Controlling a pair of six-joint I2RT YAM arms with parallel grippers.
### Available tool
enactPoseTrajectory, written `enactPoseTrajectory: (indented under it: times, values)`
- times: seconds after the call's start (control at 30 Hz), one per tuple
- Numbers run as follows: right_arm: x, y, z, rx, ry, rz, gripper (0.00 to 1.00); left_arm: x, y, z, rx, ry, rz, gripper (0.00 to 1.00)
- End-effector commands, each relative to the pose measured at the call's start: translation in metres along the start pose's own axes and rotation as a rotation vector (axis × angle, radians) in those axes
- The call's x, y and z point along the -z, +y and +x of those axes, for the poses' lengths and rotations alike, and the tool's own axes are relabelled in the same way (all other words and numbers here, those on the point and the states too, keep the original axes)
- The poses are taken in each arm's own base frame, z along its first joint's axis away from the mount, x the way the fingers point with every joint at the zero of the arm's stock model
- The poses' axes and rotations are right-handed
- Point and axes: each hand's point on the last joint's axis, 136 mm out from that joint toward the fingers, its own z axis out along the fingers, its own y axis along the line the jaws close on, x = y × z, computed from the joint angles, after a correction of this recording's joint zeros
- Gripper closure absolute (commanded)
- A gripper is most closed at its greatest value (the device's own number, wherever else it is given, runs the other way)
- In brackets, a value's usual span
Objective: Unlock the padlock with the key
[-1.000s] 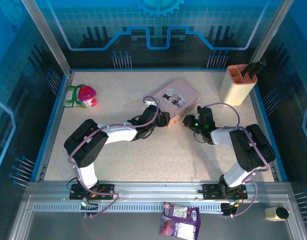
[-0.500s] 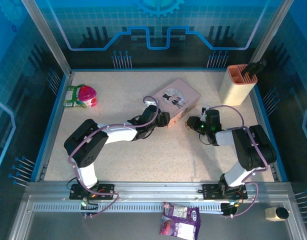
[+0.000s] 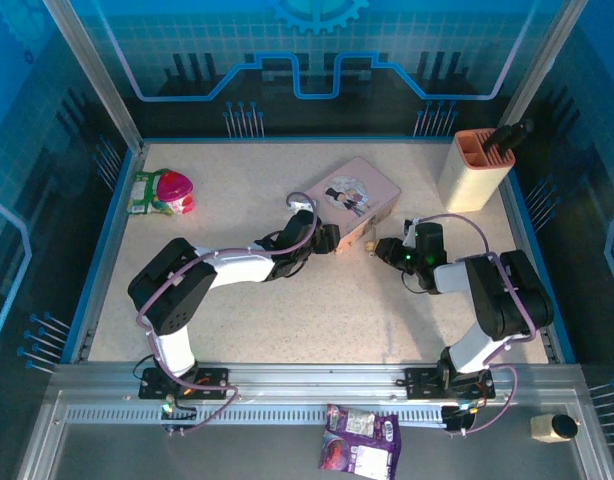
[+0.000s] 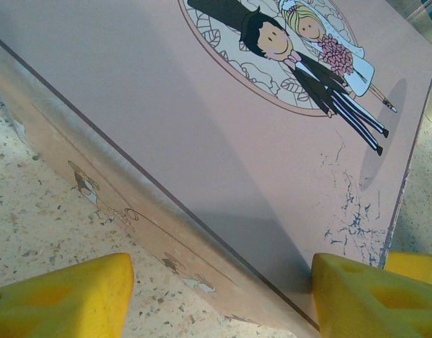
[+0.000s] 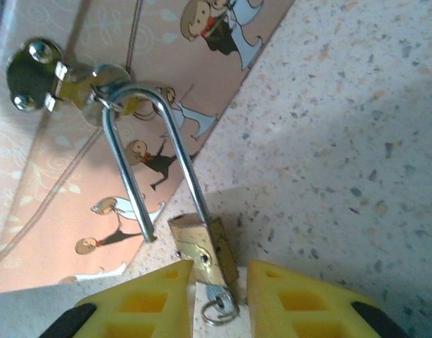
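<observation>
I am seeing the padlock (image 5: 204, 255), shackle pointing 11 o'clock, hooking the pink tin's (image 5: 47, 211) hasp (image 5: 68, 81); right gripper (image 5: 221, 299) flanking it, grip untellable; left gripper (image 4: 223, 289) gaping.

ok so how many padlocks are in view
1. The padlock hangs by its shackle from the hasp on the side of the pink tin, with its body just ahead of the right gripper. Another could be hidden behind the tin.

The key (image 5: 217, 308) has its blade hidden inside the padlock (image 5: 205, 252), just a ring-shaped end showing; whether the right jaws pinch either cannot be told; from above both look too tiny
</observation>
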Motion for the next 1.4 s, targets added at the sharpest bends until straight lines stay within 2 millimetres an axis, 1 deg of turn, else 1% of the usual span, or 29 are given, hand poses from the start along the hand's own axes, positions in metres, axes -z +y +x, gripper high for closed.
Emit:
enactPoseTrajectory:
  times: [0.0,0.13,0.33,0.43,0.47,0.57,0.8,0.87,1.0,1.2,1.37]
  values:
    - [0.006,-0.002,-0.008,0.087,0.0,0.035,0.72,-0.003,0.043,0.043,-0.053,0.129,-0.153,0.33]
    - [0.004,-0.001,-0.007,0.178,0.057,0.053,0.7,-0.004,0.043,0.041,-0.052,0.127,-0.152,0.33]
    - [-0.006,0.005,-0.011,0.204,0.087,0.048,0.69,-0.006,0.039,0.039,-0.035,0.124,-0.13,0.33]
    - [-0.012,0.007,-0.013,0.218,0.098,0.053,0.67,-0.008,0.037,0.039,-0.027,0.129,-0.125,0.33]
    - [-0.013,0.006,-0.01,0.216,0.121,0.062,0.67,-0.008,0.037,0.039,-0.023,0.129,-0.123,0.33]
    - [-0.017,0.008,-0.008,0.216,0.152,0.07,0.64,-0.009,0.042,0.034,-0.005,0.125,-0.127,0.33]
    - [-0.029,0.016,0.001,0.236,0.188,0.059,0.63,-0.014,0.056,0.016,0.008,0.113,-0.147,0.33]
    - [-0.033,0.018,0.004,0.238,0.195,0.057,0.62,-0.016,0.058,0.014,0.006,0.118,-0.148,0.33]
    - [-0.039,0.02,0.006,0.226,0.195,0.049,0.63,-0.015,0.056,0.011,0.011,0.115,-0.141,0.33]
    - [-0.045,0.023,0.01,0.207,0.194,0.039,0.64,-0.016,0.057,0.016,0.028,0.122,-0.133,0.34]
    - [-0.049,0.028,0.009,0.162,0.166,0.002,0.7,-0.016,0.057,0.019,0.033,0.127,-0.131,0.34]
